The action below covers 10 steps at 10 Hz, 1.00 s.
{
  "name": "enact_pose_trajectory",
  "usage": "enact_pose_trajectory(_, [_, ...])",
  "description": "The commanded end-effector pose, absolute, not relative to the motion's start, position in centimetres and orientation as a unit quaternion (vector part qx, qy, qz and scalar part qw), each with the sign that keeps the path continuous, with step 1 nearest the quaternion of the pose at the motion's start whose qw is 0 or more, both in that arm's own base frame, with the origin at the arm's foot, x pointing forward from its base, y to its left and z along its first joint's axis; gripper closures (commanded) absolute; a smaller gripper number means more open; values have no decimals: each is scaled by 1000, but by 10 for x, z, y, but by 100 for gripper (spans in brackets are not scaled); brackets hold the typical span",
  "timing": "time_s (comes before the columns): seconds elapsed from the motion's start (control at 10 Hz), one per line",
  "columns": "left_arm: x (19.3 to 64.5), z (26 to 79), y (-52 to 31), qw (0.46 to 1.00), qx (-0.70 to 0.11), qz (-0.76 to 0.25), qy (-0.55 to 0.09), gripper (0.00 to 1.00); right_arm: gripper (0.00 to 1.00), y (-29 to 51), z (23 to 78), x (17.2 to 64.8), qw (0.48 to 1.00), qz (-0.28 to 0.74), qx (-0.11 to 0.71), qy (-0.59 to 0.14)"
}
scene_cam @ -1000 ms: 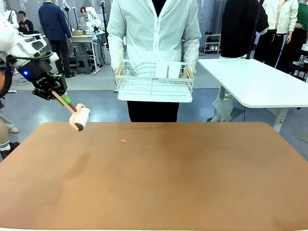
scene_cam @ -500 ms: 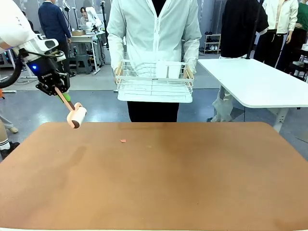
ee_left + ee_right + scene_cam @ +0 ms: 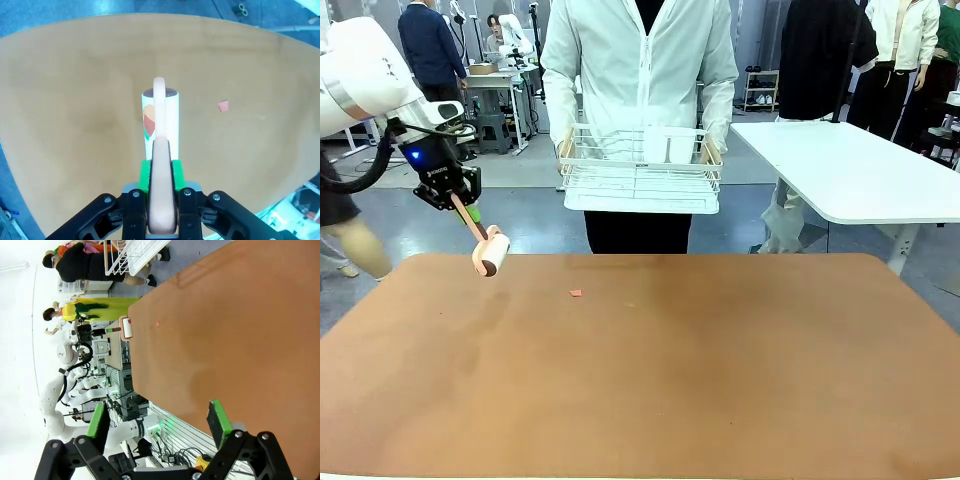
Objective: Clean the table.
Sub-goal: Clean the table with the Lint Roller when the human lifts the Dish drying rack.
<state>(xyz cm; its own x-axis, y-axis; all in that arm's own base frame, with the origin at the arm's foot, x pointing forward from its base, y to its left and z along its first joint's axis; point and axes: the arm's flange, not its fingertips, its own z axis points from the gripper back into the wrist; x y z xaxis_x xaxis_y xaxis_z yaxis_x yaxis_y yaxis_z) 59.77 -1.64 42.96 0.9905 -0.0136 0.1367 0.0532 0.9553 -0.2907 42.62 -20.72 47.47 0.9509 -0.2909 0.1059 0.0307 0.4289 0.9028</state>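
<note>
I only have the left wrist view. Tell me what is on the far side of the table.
Observer: A person stands at the far side, holding a white wire basket in front of their body.
Operator: Report the right gripper.
Observer: The right gripper is open, with nothing between its pads.
Operator: Give me the roller's height off the surface.
Observer: From the front, the lint roller hangs at the far left edge of the table and looks lifted clear of it, though contact is hard to rule out.
</note>
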Motion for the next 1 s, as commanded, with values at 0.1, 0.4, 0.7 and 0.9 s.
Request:
enact_pose_trajectory(0.1, [598, 425, -14, 987, -148, -15, -63, 81, 0, -207, 478, 425, 835, -94, 527, -126])
enact_pose_trajectory(0.4, [598, 425, -14, 987, -148, -15, -63, 81, 0, -207, 478, 425, 835, -94, 527, -126])
enact_pose_trajectory(0.7, [598, 425, -14, 987, -148, -15, -63, 81, 0, -207, 478, 425, 835, -94, 527, -126])
enact_pose_trajectory(0.9, [598, 425, -14, 987, -148, -15, -63, 81, 0, -207, 478, 425, 835, -94, 527, -126])
